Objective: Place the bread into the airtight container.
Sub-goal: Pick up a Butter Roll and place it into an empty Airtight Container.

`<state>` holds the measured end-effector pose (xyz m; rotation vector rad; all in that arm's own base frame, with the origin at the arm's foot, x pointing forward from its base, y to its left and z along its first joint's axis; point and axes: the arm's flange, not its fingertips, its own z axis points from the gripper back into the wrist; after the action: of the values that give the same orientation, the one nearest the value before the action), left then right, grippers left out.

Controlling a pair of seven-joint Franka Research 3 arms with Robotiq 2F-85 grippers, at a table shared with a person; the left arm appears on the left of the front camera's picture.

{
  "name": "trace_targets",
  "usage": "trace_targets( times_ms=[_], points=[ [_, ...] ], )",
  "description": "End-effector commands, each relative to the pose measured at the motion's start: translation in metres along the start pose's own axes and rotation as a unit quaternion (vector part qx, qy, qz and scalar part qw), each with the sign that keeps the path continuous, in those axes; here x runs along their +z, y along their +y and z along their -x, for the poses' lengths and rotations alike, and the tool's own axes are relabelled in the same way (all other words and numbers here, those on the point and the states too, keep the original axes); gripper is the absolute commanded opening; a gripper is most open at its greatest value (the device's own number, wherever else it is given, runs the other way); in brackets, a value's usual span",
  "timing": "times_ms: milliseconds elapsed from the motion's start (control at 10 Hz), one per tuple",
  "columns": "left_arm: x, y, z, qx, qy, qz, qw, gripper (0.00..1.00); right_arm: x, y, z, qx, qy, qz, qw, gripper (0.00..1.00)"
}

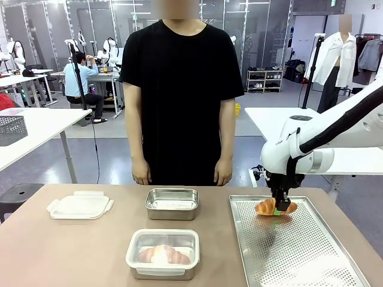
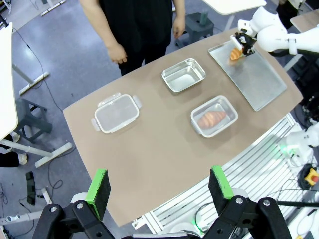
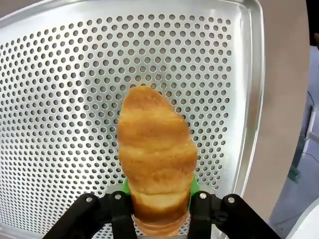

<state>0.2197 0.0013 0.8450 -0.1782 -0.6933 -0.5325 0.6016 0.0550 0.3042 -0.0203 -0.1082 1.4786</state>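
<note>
Since right end effector (image 1: 280, 208) clamps bread (image 3: 157, 149) on tray (image 1: 311, 257), I judge grasp made; next lift, carry to empty container (image 1: 172, 204). Left end effector (image 2: 158, 185) spread wide, holding nothing.

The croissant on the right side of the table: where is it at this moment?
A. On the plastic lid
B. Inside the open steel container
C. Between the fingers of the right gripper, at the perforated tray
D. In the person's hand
C: the right gripper is closed on the croissant, with the perforated tray right behind it, and the open steel container is empty.
</note>
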Motion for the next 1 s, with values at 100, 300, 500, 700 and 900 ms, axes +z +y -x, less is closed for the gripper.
trace_targets(
  times_ms=[100,300,500,700,900],
  points=[
    [0.002,0.000,-0.001,-0.005,0.001,0.002,1.000,1.00,-0.001,-0.001,0.000,0.005,-0.001,0.008,1.000,0.42],
    [0.002,0.000,-0.001,-0.005,0.001,0.002,1.000,1.00,-0.001,0.000,0.000,0.000,0.000,0.000,1.000,0.42],
    [0.002,0.000,-0.001,-0.005,0.001,0.002,1.000,1.00,0.030,0.019,-0.028,0.031,-0.128,0.050,0.990,0.42],
    [0.002,0.000,-0.001,-0.005,0.001,0.002,1.000,1.00,0.078,0.030,-0.078,0.046,-0.124,0.042,0.990,0.42],
    [0.002,0.000,-0.001,-0.005,0.001,0.002,1.000,1.00,0.122,0.042,-0.137,0.058,-0.106,0.015,0.993,0.42]
  ],
)
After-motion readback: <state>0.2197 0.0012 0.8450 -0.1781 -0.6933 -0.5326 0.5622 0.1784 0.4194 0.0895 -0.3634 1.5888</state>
